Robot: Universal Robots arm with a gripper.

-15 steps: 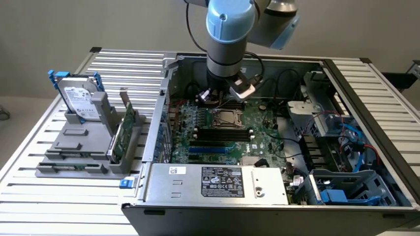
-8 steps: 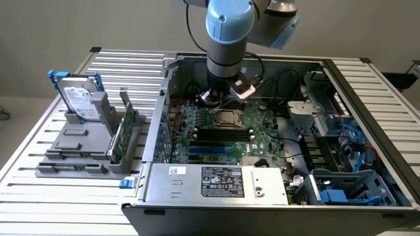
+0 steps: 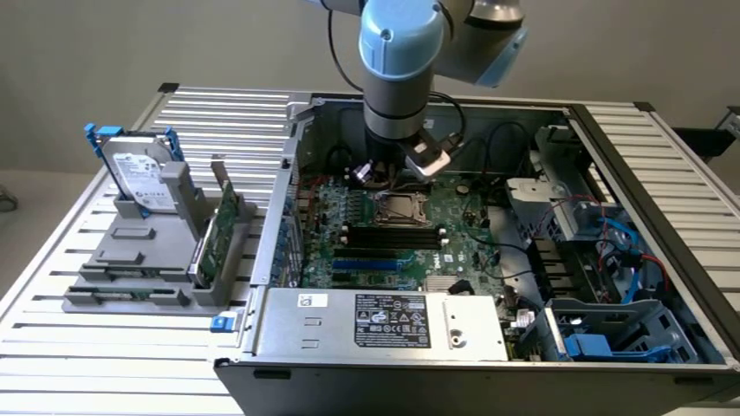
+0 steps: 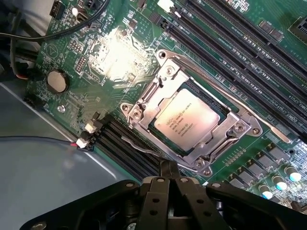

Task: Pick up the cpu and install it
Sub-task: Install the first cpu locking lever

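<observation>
The cpu point(image 4: 188, 120) lay flat in its socket point(image 4: 192, 120) on the motherboard point(image 4: 115, 67), silvery top up, ringed by the metal retention frame. I judged it light, stiff and thin, with a slick metal lid and a delicate underside, so the only sane hold looked to be by two opposite edges, kept level (no squeezing on the face). I counted one cpu, one socket frame, one round coin battery point(image 4: 57, 81) and several long black memory slots beside the frame. My gripper point(image 4: 169, 175) hung just above the board near the socket's edge, fingers closed together and holding nothing. In the exterior view the arm reached down into the open case point(image 3: 647, 173); outside it, at that view's left, one hard drive point(image 3: 141, 178) and one green card point(image 3: 222, 227) stood in a grey holder.
</observation>
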